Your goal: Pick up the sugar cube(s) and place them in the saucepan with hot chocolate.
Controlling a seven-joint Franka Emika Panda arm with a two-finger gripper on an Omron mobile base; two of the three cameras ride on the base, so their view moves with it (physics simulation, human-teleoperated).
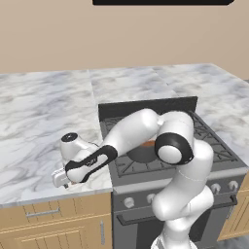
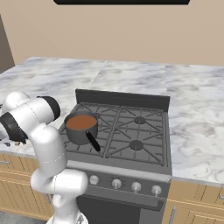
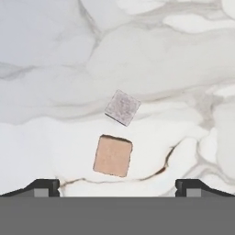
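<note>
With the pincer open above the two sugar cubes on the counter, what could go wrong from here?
1. The tan sugar cube and the grey sugar cube lie close together; the open pincer may nudge one while closing on the other.
2. Such a tiny cube may slip from the fingertips.
3. The saucepan stands on the stove, so a cube could drop during the carry.

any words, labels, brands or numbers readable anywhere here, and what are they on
No readable text anywhere.
Stove knobs: plain, no markings legible.
Saucepan: no label or brand.
Tan sugar cube and grey sugar cube: blank faces.
Marble counter: veining only.
Robot arm: dark band, nothing legible on it.
</note>
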